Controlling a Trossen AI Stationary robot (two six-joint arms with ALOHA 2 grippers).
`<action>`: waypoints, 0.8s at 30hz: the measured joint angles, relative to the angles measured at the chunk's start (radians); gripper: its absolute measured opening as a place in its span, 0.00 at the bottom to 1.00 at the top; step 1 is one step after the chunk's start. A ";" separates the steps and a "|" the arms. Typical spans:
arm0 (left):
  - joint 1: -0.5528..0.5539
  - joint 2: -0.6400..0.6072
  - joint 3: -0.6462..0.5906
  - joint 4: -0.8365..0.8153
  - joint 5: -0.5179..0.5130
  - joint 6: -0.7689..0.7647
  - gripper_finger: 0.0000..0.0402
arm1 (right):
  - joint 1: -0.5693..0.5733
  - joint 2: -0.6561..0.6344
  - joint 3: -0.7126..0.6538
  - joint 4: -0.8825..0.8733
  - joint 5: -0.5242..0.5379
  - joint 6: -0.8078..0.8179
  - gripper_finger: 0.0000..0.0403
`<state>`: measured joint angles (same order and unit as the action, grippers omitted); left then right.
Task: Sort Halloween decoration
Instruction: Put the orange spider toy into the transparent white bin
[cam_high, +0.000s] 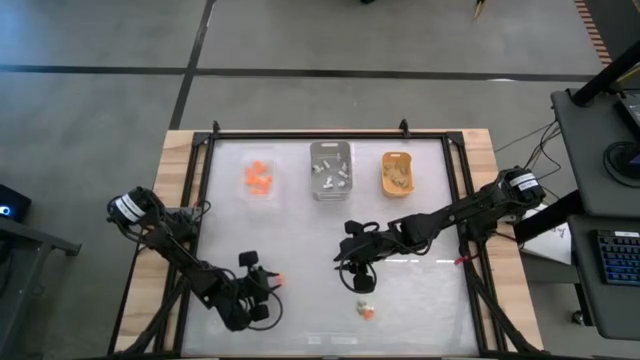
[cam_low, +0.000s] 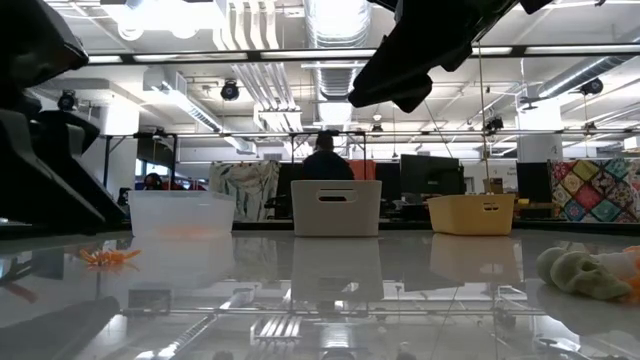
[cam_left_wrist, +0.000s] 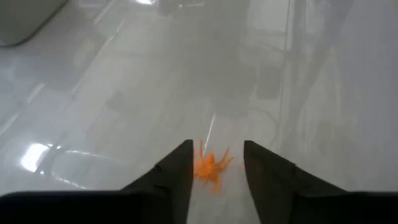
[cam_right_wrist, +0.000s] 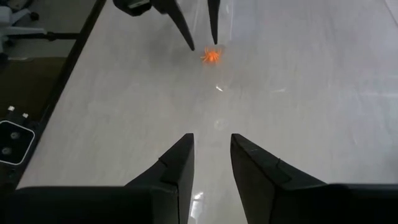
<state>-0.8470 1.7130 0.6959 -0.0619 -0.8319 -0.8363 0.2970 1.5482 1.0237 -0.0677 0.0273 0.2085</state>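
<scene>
A small orange spider trinket (cam_left_wrist: 210, 167) lies on the table's near left part (cam_high: 279, 279). My left gripper (cam_left_wrist: 217, 144) stands open low over it, one finger on either side, and I see no touch. My right gripper (cam_right_wrist: 211, 137) hangs open above the table's middle (cam_high: 358, 283) with nothing between its fingers; it looks toward the spider (cam_right_wrist: 212, 56) and the left gripper (cam_right_wrist: 200, 34). A pale skull-like trinket (cam_high: 366, 311) lies on the table near the front edge, below the right gripper, and also shows in the low view (cam_low: 585, 272).
Three small trays stand in a row at the table's far side: a clear one (cam_high: 260, 178) with orange pieces, a grey one (cam_high: 331, 170) with pale pieces, and an orange-yellow one (cam_high: 397, 173) with tan pieces. A black frame (cam_high: 330, 133) runs around the table top.
</scene>
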 joint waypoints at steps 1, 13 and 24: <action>0.002 0.000 -0.004 0.003 0.011 0.007 0.32 | 0.000 0.000 0.000 0.000 0.000 0.000 0.24; 0.011 0.003 -0.119 0.153 0.037 0.015 0.28 | 0.000 0.000 0.000 0.000 0.000 0.000 0.23; 0.011 0.002 -0.136 0.157 0.037 -0.003 0.01 | 0.000 0.000 -0.001 0.000 0.000 0.000 0.23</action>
<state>-0.8364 1.7149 0.5602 0.0952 -0.7952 -0.8389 0.2970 1.5482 1.0222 -0.0681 0.0273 0.2089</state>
